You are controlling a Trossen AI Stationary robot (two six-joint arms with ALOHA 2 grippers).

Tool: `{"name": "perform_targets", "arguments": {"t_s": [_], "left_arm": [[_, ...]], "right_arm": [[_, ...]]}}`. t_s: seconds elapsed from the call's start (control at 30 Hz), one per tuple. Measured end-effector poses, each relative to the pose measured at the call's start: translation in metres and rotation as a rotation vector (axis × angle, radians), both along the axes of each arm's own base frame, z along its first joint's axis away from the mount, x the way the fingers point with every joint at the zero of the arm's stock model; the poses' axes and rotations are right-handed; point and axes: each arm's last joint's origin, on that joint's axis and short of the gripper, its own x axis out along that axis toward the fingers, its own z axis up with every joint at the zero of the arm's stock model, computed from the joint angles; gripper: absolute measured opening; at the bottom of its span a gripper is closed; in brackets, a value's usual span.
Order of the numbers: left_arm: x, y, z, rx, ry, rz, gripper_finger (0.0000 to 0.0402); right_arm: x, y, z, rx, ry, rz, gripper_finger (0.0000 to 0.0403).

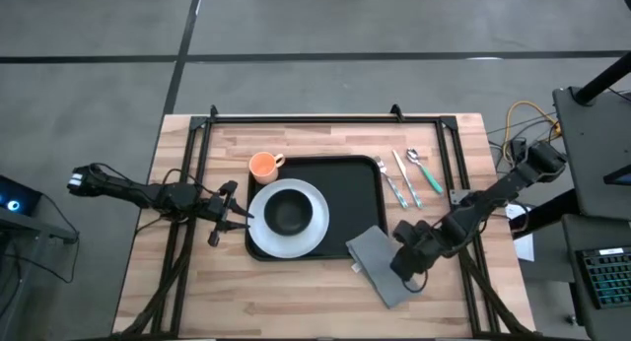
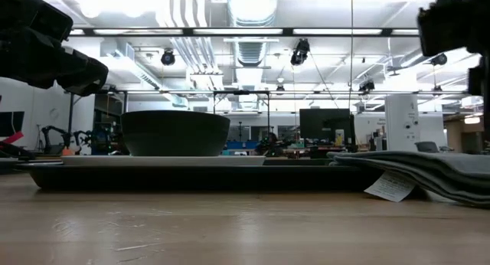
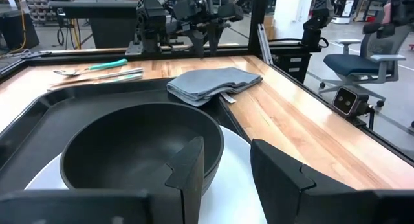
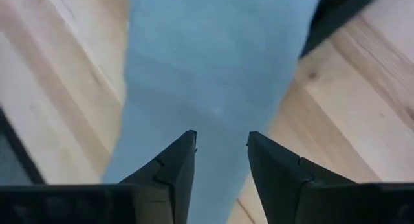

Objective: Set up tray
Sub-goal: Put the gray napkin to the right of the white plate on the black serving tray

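Tray [image 1: 355,183] mid-counter [image 1: 325,302], long axis left to right, flat. Plate [image 1: 311,233] and bowl [image 1: 289,213] sit on its left part. Right tool [image 4: 220,153] parted above the grey napkin [image 1: 380,262]; left tool [image 3: 226,166] parted at the plate's edge.

No readable text, brand or number anywhere; small white tag [image 2: 391,187] on grey napkin [image 2: 429,171] illegible.

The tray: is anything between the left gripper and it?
Nothing visible. The left gripper hovers right at the left edge of the tray, beside the white plate holding the black bowl. Its jaws stand open and empty.
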Motion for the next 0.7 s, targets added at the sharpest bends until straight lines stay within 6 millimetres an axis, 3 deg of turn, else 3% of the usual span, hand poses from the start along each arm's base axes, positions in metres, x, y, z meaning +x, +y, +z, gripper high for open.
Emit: {"name": "perform_targets", "arguments": {"t_s": [0.7], "left_arm": [[0.000,0.000,0.000,0.000,0.000,0.000,0.0109]], "right_arm": [[-0.018,-0.006,-0.052,0.093,-0.116,-0.059,0.0124]]}}
